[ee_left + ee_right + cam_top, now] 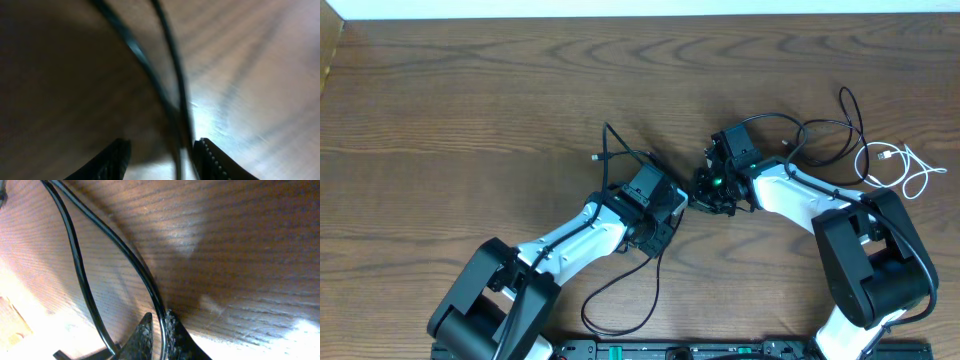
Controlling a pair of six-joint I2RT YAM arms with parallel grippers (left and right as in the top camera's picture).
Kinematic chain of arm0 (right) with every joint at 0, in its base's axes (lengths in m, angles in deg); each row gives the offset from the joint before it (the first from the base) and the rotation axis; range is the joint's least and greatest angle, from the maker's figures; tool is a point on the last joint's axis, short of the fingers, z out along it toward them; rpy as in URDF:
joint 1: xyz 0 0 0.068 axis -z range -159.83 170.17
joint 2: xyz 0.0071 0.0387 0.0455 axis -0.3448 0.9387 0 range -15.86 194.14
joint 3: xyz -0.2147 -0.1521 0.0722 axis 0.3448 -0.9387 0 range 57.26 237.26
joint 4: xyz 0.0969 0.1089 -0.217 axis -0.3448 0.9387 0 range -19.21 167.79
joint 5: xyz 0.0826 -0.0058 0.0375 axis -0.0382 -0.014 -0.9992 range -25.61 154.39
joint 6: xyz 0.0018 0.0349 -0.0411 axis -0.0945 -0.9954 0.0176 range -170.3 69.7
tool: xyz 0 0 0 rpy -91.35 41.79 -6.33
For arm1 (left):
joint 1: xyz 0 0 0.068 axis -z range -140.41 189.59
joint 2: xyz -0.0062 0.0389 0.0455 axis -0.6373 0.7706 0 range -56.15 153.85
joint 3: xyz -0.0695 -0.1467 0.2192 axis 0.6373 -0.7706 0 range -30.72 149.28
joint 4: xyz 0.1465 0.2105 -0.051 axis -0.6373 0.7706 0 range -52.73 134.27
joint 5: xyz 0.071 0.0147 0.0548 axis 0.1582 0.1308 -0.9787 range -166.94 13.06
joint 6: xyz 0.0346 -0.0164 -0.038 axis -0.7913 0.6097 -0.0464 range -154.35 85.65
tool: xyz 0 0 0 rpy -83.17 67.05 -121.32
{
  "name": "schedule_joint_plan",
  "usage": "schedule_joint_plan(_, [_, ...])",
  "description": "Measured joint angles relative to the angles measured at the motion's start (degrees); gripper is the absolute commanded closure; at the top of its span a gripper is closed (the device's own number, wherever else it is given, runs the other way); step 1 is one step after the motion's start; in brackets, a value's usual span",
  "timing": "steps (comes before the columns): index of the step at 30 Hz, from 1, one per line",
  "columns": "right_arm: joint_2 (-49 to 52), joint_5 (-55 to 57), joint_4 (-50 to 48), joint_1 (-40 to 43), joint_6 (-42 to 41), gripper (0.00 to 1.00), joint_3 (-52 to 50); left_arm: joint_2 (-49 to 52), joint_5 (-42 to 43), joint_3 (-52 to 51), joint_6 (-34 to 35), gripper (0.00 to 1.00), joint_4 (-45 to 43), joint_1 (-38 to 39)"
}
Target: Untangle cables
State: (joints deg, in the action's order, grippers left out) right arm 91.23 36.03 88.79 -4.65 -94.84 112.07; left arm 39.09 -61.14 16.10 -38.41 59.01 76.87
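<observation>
Thin black cables lie on the wood table between and around my two grippers. A thin white cable lies coiled at the far right. My left gripper is open, and two blurred black cords run between its fingers, close to the right one. My right gripper is shut on a thin black cord, which passes between its fingertips. A second black cord runs beside it on the left.
More black cable loops lie behind the right arm near the white cable. A thicker black arm wire curves near the front edge. The table's far edge is at the top.
</observation>
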Motion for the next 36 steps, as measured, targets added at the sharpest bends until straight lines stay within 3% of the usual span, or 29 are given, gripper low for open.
schedule_joint_plan(9, [0.0, 0.4, -1.2, 1.0, 0.0, 0.87, -0.1, 0.1, -3.5, 0.0, 1.3, 0.52, -0.9, -0.1])
schedule_joint_plan(11, [0.0, 0.5, -1.2, 1.0, 0.0, 0.8, -0.1, 0.1, -3.4, 0.0, 1.3, 0.48, -0.9, -0.1])
schedule_joint_plan(15, [-0.1, 0.3, -1.6, 1.1, -0.1, 0.78, 0.0, 0.1, -2.3, 0.0, 1.3, 0.39, -0.9, -0.1])
schedule_joint_plan(22, [-0.1, 0.7, -1.6, 2.2, 0.0, 0.84, 0.0, 0.0, 0.4, 0.0, -2.1, 0.38, -0.4, -0.6])
schedule_joint_plan(28, [-0.1, 1.0, -2.5, 2.5, -0.9, 0.8, -0.1, 0.0, 0.8, 0.0, -3.0, 0.42, -0.4, -0.4])
schedule_joint_plan(36, [-0.1, 2.9, -5.7, 6.7, -4.6, 0.78, -0.2, 0.1, -3.0, 0.0, -1.9, 0.43, -1.2, 5.7])
